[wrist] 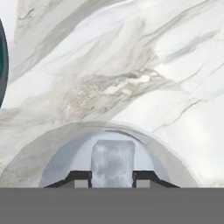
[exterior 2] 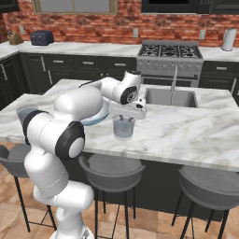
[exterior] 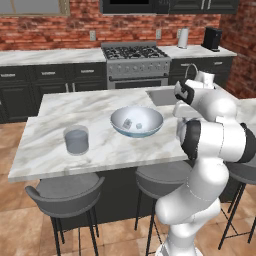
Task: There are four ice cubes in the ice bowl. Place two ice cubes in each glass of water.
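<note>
- Gripper (wrist: 112,175) pinches an ice cube (wrist: 112,162) right over the right glass (exterior 2: 124,128) (near the counter's (exterior 2: 186,135) front edge).
- Bowl (exterior: 136,121) holds two cubes (exterior: 128,122); left glass (exterior: 76,139) stands well apart.

Red brick wall (exterior: 45,20) behind; dark cabinets (exterior: 45,82), steel stove (exterior: 136,62). Marble island (exterior 2: 186,130) with sink (exterior 2: 169,98). Grey stools (exterior: 62,195) on tiled floor (exterior: 15,220).
</note>
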